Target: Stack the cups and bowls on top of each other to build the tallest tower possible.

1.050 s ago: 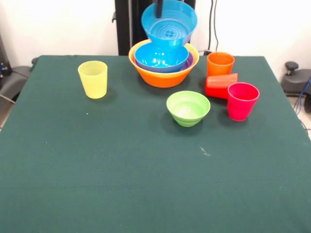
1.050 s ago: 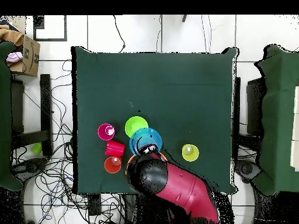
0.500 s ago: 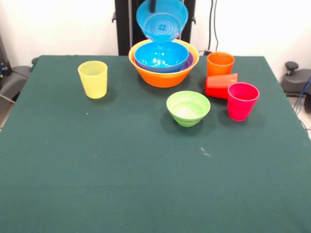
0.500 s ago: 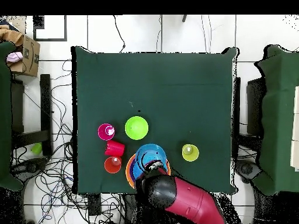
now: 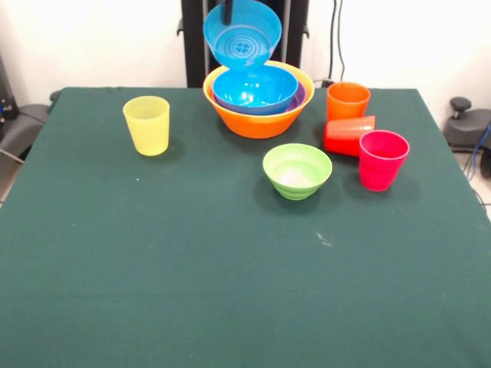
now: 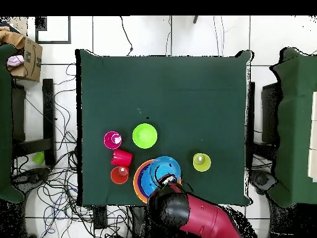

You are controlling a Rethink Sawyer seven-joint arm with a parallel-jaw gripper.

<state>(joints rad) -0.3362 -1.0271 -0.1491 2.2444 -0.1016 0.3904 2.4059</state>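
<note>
The pincer (image 5: 227,11) was clamped on a blue bowl's (image 5: 242,37) rim, tilted in the air above the nested bowls (image 5: 258,98); next it probably needed lowering into them.

We were in a lab: loose cables (image 6: 59,189) lay near the green table (image 6: 186,93) beyond the claw (image 6: 168,181).

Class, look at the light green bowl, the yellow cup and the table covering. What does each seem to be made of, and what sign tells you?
Light green bowl: probably glossy moulded plastic; bright highlights show inside it.
Yellow cup: likely thin plastic, slightly see-through; light glows through its wall.
Table covering: apparently dark green cloth or felt; matte, without reflections.
</note>
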